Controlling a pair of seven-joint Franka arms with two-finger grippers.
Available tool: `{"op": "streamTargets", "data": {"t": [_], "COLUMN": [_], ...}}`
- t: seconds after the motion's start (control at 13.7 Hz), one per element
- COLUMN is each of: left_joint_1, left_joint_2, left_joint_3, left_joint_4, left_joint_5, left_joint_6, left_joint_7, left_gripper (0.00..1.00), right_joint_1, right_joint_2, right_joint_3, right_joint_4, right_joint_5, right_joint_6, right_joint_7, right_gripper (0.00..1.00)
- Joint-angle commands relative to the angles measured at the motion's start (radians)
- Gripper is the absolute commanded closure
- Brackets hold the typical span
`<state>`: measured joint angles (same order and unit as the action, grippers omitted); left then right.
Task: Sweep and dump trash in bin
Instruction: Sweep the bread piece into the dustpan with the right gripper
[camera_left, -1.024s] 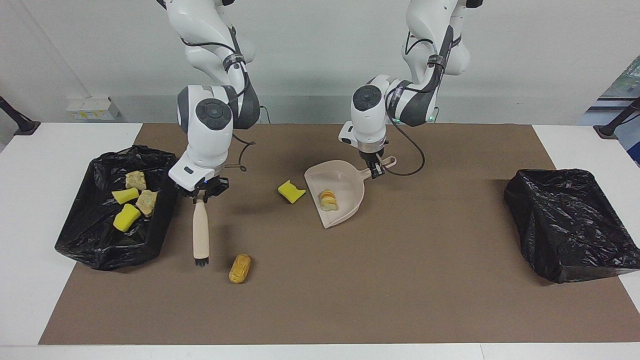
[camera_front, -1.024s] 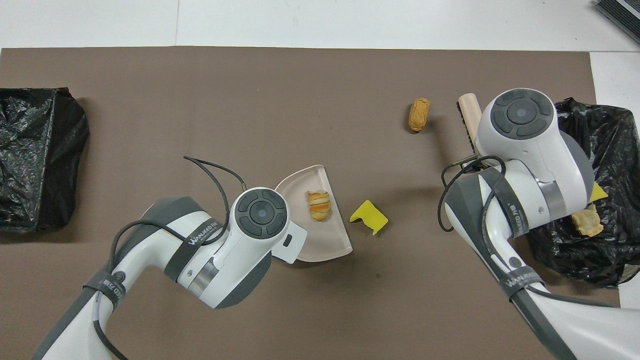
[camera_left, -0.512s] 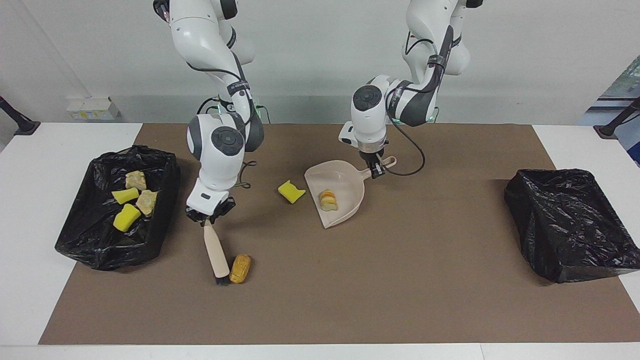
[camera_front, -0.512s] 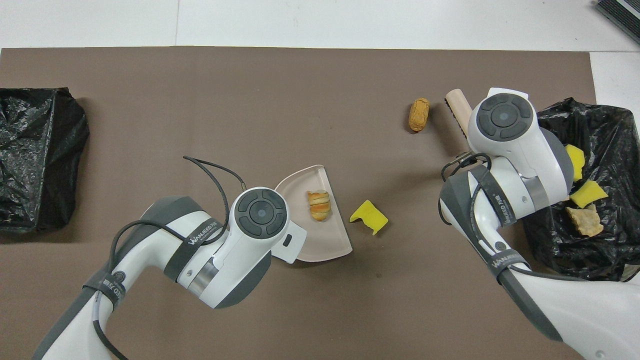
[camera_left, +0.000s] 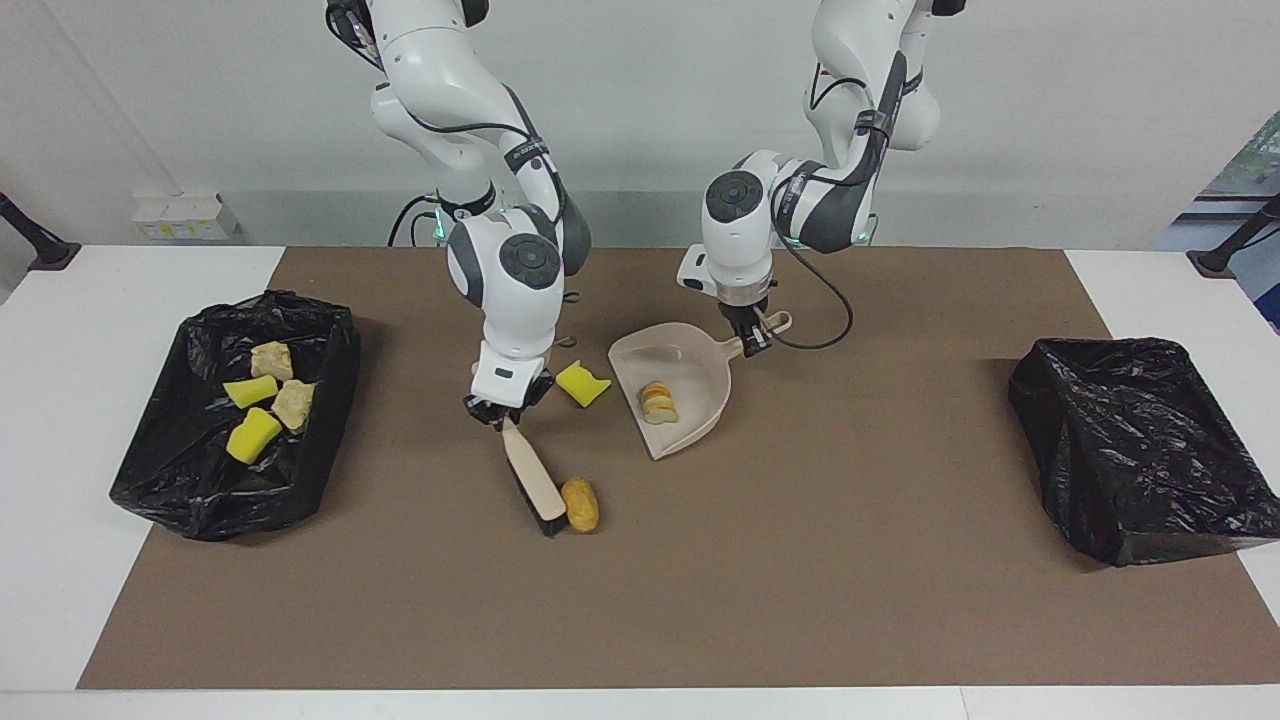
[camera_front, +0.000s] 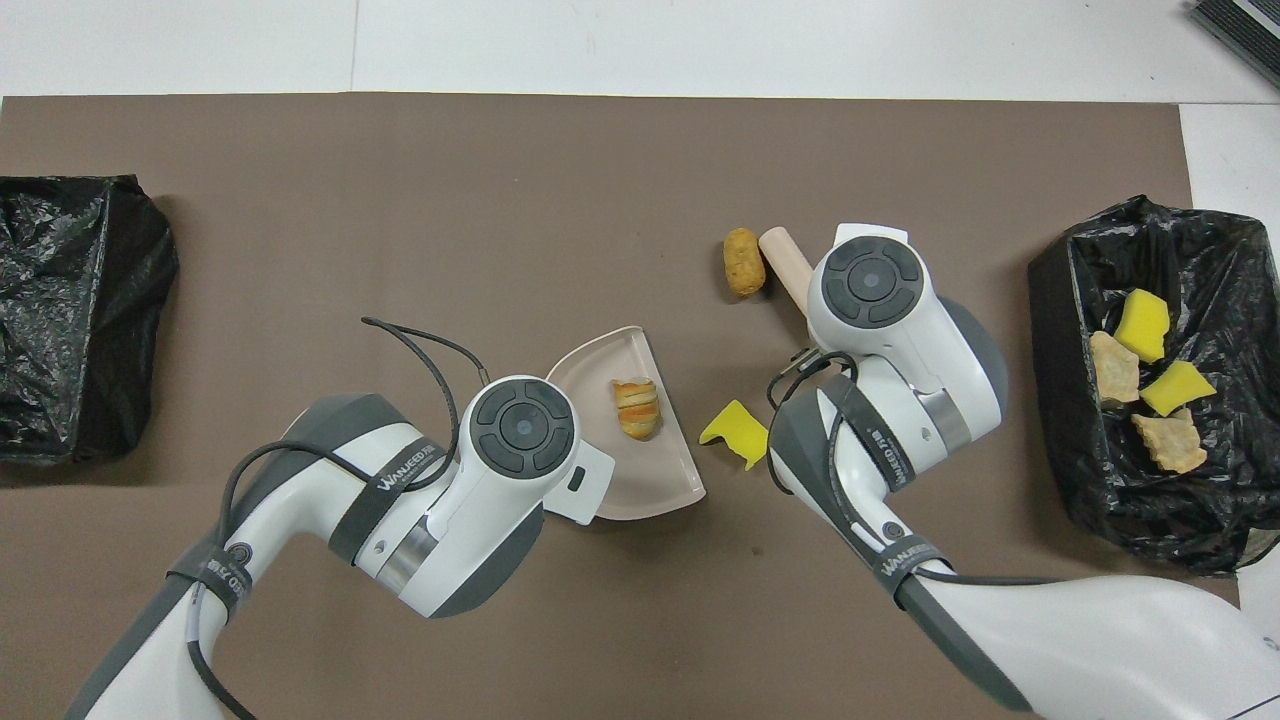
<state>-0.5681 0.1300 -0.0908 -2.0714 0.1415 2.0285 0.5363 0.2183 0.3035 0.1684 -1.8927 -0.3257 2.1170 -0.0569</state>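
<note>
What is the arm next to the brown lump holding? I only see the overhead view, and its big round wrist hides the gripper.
Observer: The right gripper is shut on the handle of the long beige brush.
Operator: Is the brush up in the air?
Observer: No. It slants down, and its low end is at the brown mat, right beside the tan-orange bread-like lump.
Operator: And the other arm?
Observer: The left gripper is shut on the handle of the beige plastic dustpan, which sits on the mat.
</note>
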Motion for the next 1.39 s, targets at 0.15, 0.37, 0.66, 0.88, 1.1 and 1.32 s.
{"op": "streamTargets", "data": {"t": [0.15, 0.37, 0.66, 0.88, 1.1, 1.32], "left_joint_1": [0.0, 0.031, 0.04, 0.076, 0.114, 0.126], "left_joint_2": [-0.029, -0.017, -0.024, -0.017, 0.006, 0.02], "left_joint_3": [0.008, 0.01, 0.016, 0.016, 0.017, 0.017], "left_joint_4": [-0.038, -0.026, -0.029, -0.026, 0.019, 0.031], "left_joint_5": [0.013, 0.01, 0.01, 0.01, 0.01, 0.012], "left_joint_6": [0.024, 0.042, -0.036, -0.005, -0.011, -0.001], "left_joint_7": [-0.03, -0.073, -0.111, -0.17, -0.171, -0.17], "left_gripper": [1.0, 1.0, 1.0, 1.0, 1.0, 1.0], "right_joint_1": [-0.01, -0.01, -0.03, -0.069, -0.071, -0.092], "right_joint_2": [-0.06, -0.066, -0.064, 0.003, 0.113, 0.196], "right_joint_3": [0.095, 0.146, 0.152, 0.151, 0.148, 0.146], "right_joint_4": [-0.069, -0.068, -0.039, 0.079, 0.186, 0.278], "right_joint_5": [0.054, 0.054, 0.054, 0.047, -0.028, -0.082], "right_joint_6": [0.001, -0.012, -0.025, -0.026, -0.055, -0.063], "right_joint_7": [-0.17, -0.182, -0.187, -0.187, -0.192, -0.199], "right_gripper": [1.0, 1.0, 1.0, 1.0, 1.0, 1.0]}}
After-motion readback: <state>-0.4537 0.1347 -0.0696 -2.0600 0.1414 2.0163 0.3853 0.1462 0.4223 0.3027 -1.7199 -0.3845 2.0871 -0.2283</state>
